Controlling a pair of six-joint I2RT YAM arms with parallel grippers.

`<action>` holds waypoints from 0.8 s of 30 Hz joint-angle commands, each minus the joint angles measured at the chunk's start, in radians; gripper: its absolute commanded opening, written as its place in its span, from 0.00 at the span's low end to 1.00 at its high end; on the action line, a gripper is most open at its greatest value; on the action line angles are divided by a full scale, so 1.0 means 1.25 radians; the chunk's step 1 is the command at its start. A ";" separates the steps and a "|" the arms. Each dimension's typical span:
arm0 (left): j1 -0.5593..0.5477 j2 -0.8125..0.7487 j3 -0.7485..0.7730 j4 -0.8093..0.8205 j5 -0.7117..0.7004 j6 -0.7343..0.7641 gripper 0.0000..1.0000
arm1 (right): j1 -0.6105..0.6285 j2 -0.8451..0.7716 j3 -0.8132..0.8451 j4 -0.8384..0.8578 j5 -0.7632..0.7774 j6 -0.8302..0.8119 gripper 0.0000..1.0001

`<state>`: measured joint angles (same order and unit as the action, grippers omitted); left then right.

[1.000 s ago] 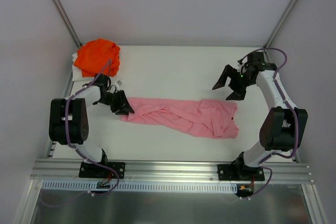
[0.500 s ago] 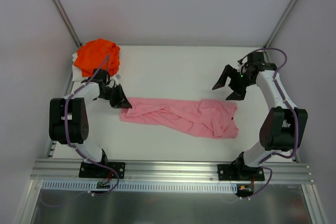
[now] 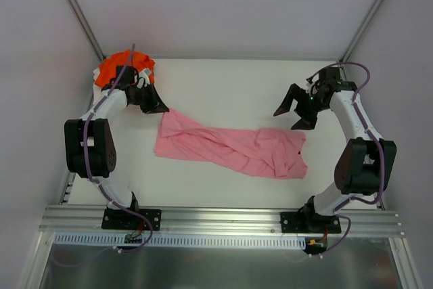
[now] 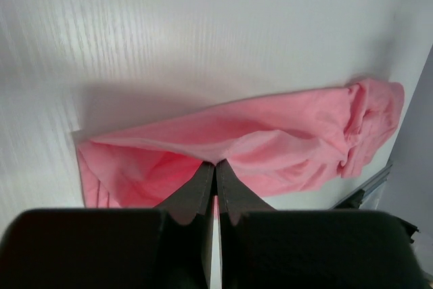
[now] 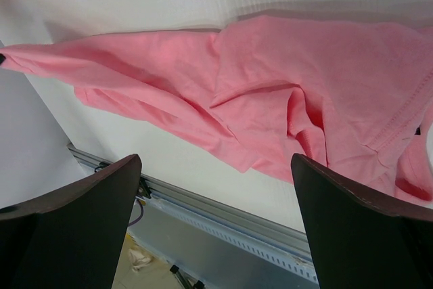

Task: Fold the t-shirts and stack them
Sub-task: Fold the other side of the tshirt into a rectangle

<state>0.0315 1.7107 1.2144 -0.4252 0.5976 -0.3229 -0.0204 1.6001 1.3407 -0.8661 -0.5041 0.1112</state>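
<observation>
**Setting:** robotics laboratory test cell.

**Evidence recorded:**
- A plain white worktop (image 3: 237, 86) was boxed in by blank white panel walls (image 3: 223, 11), with bare metal struts (image 3: 76, 11) running up the rear corners.
- A slotted aluminium rail (image 3: 223, 216) ran along the near edge and carried the bolted bases of the left arm (image 3: 88, 153) and the right arm (image 3: 358, 164).
- A perforated cable strip (image 3: 203, 240) sat below the rail, and purple cables (image 3: 369, 76) were looped along both arms.
- A grey metal sheet (image 3: 223, 265) lay under the frame.
- Goods on the worktop were one pink t-shirt (image 3: 230, 147) and a stack with one orange t-shirt (image 3: 106, 72) on top of white cloth, lying among fixed machinery.
</observation>
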 commanded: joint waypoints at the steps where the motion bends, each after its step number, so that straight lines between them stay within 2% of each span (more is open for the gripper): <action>1: -0.006 0.029 0.068 0.021 0.013 -0.026 0.00 | 0.007 0.005 0.034 -0.021 0.001 -0.004 0.99; 8: -0.006 0.084 0.121 0.055 0.058 -0.047 0.00 | 0.005 0.023 0.059 -0.041 0.003 -0.017 0.99; 16: -0.006 0.102 0.146 0.112 0.181 -0.026 0.00 | 0.005 0.049 0.081 -0.048 -0.004 -0.021 0.99; 19: -0.006 0.089 0.121 0.107 0.220 -0.004 0.00 | 0.005 0.056 0.092 -0.054 -0.003 -0.026 0.99; 24: -0.004 0.051 0.005 0.069 0.247 0.067 0.00 | 0.003 0.062 0.097 -0.053 -0.004 -0.029 0.99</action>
<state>0.0319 1.8317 1.2919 -0.3042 0.8371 -0.3199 -0.0208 1.6722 1.4212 -0.9062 -0.5041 0.0917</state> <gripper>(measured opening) 0.009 0.993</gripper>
